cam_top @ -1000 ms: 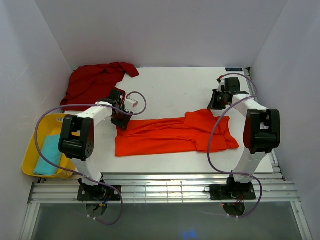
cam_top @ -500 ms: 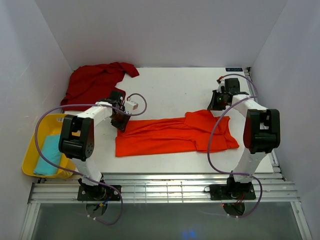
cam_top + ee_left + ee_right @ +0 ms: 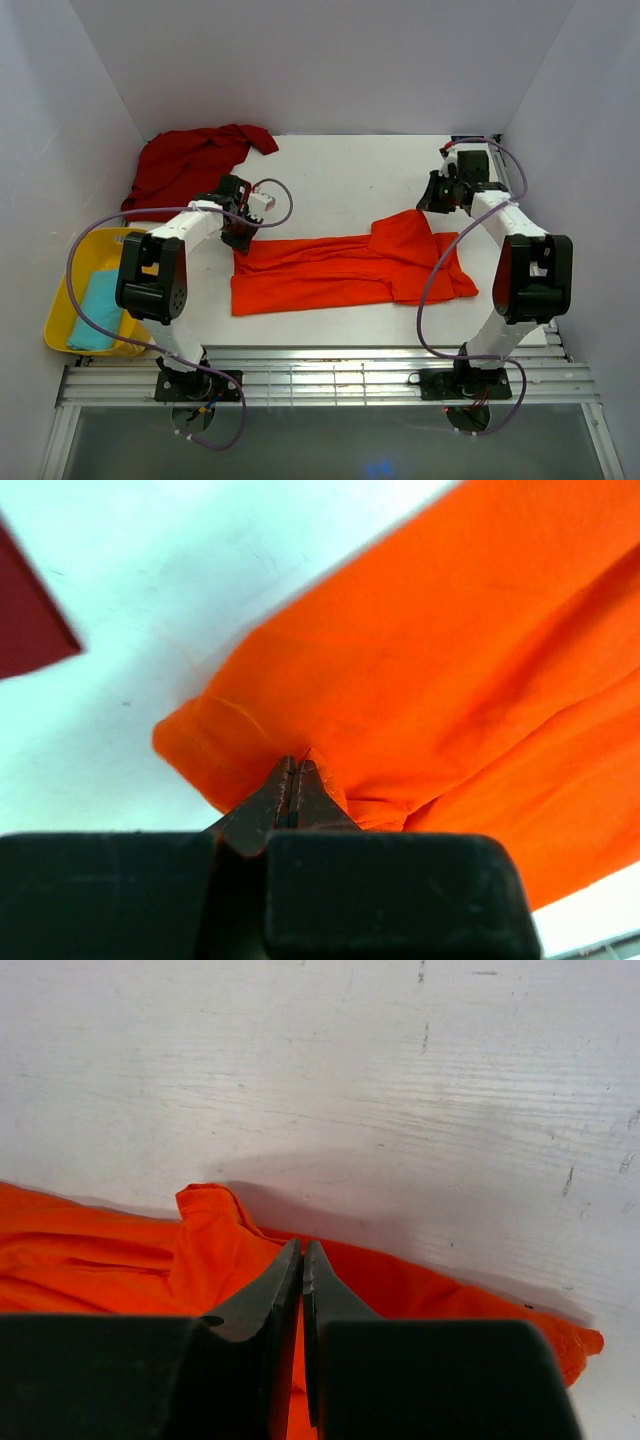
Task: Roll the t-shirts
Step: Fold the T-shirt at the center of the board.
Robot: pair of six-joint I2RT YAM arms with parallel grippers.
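A crimson shirt (image 3: 190, 165) lies heaped at the far left, and an orange shirt (image 3: 340, 270) is spread mid-table. The left gripper (image 3: 295, 772) and the right gripper (image 3: 302, 1250) each pinch the orange shirt's far edge. The cloth looks light and limp, best gripped at hems and corners.

Left hand (image 3: 290, 785) now closed on orange-red t-shirt (image 3: 450, 660), right hand (image 3: 301, 1260) moved up

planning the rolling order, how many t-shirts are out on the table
2. The orange-red t-shirt lies flat across the middle of the table; the dark crimson t-shirt is bunched at the far left corner. A teal cloth in the yellow tub might be another; unclear.
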